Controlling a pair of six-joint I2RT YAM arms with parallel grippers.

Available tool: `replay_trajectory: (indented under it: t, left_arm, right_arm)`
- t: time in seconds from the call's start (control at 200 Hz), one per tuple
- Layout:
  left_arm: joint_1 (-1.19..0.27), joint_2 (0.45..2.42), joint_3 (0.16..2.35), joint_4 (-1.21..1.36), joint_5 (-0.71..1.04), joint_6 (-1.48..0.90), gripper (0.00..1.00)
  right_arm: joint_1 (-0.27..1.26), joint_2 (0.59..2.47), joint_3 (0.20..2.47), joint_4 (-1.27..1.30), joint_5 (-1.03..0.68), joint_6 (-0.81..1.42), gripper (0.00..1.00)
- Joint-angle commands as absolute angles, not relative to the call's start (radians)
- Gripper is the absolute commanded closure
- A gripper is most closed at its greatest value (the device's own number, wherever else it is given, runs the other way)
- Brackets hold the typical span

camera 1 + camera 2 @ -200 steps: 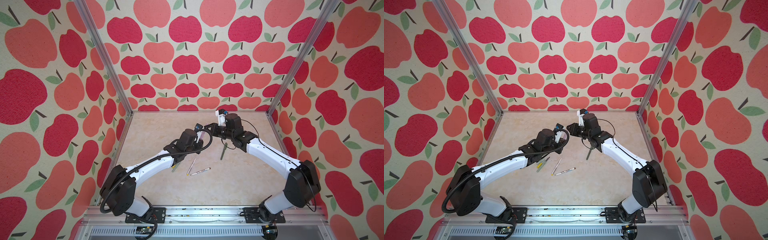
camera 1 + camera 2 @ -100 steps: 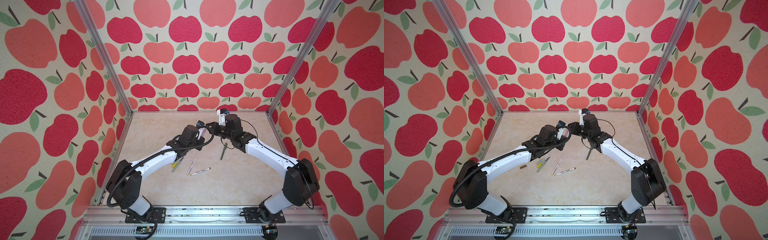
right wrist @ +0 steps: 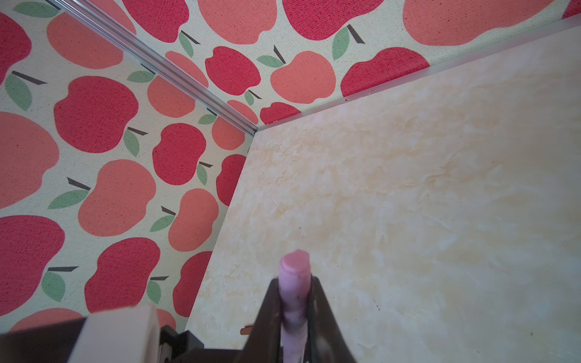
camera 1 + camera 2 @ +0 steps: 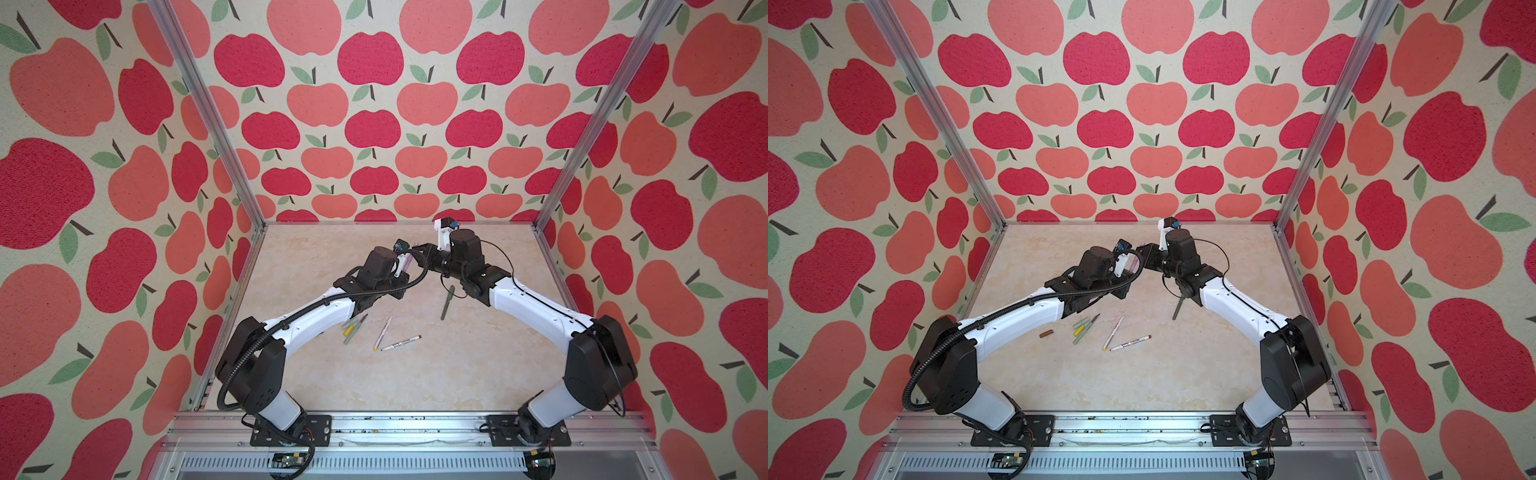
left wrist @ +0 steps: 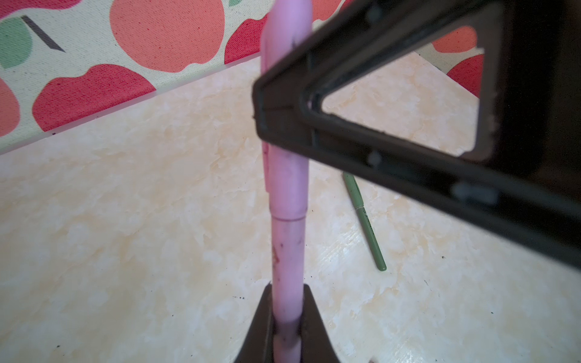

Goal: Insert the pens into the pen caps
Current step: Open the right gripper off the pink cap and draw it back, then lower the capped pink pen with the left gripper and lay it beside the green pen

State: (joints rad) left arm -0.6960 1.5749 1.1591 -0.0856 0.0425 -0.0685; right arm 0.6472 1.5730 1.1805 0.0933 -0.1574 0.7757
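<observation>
Over the bench [image 4: 415, 374], the pink pen [image 5: 287, 251], clamped by the left tool [image 5: 287, 301], has entered the pink cap [image 3: 295, 267] clamped by the right tool [image 3: 295, 289]: pair joined.

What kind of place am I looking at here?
Probably a robot test booth, not a home: apple-print walls on metal posts, two arms bolted to a rail, loose pens on the table.
</observation>
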Motion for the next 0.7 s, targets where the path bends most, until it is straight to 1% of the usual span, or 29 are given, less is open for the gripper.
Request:
replay_trajectory:
  t: [0.0, 0.115, 0.195, 0.39, 0.43, 0.57, 0.695]
  left_arm:
    - [-0.689, 1.550, 1.261, 0.275, 0.046, -0.083, 1.00]
    - [-0.694, 1.532, 1.205, 0.256, 0.039, -0.112, 1.00]
    - [-0.699, 1.519, 1.151, 0.244, 0.037, -0.151, 1.00]
    - [-0.767, 1.519, 1.035, 0.168, 0.008, -0.245, 1.00]
    - [-0.781, 1.524, 1.013, 0.160, 0.001, -0.278, 1.00]
    - [-0.831, 1.561, 0.985, 0.122, -0.024, -0.384, 1.00]
    - [-0.857, 1.651, 1.044, 0.049, -0.013, -0.472, 1.00]
  right_arm:
    - [0.693, 1.581, 1.134, -0.170, -0.386, 0.755, 0.88]
    - [0.639, 1.530, 1.150, -0.167, -0.391, 0.742, 0.86]
    - [0.597, 1.488, 1.166, -0.166, -0.394, 0.727, 0.81]
    - [0.511, 1.365, 1.179, -0.158, -0.405, 0.689, 0.60]
    - [0.497, 1.340, 1.174, -0.161, -0.400, 0.680, 0.57]
    - [0.456, 1.267, 1.144, -0.193, -0.357, 0.648, 0.52]
    - [0.415, 1.225, 1.101, -0.232, -0.298, 0.649, 0.50]
